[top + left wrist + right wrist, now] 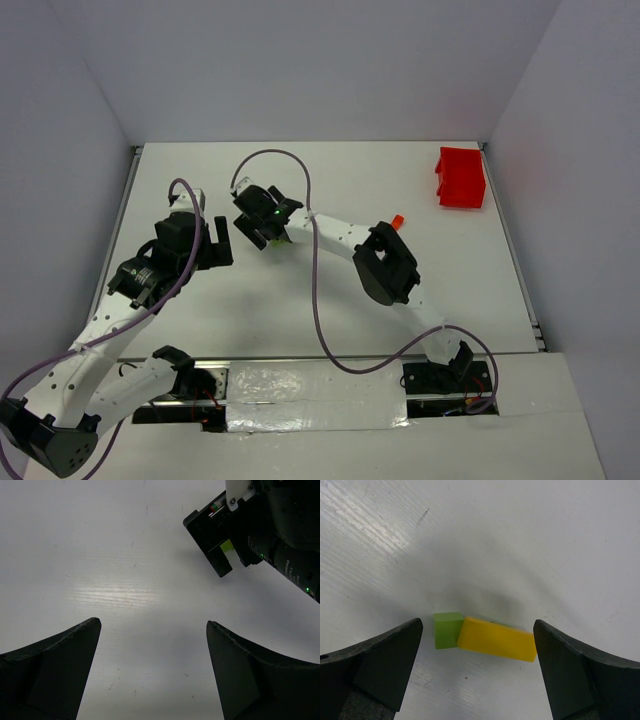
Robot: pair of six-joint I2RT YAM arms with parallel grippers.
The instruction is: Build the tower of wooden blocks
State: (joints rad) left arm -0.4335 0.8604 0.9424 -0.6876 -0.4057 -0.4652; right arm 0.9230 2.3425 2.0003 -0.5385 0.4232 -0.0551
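Note:
In the right wrist view a small green block [446, 629] lies on the white table, and a yellow bar [497, 639] lies on top of it, leaving its left end showing. My right gripper [477, 625] hangs open over them, one finger on each side, touching neither. From above, that gripper [262, 230] is left of the table's centre. My left gripper [212, 246] is just to its left, open, with only bare table between its fingers [75, 650]. A small orange-red piece [397, 221] lies beyond the right arm's elbow.
A red plastic bin [461, 178] stands at the far right corner. The right gripper's body [235, 535] fills the upper right of the left wrist view, close to the left gripper. A purple cable [312, 270] loops over the right arm.

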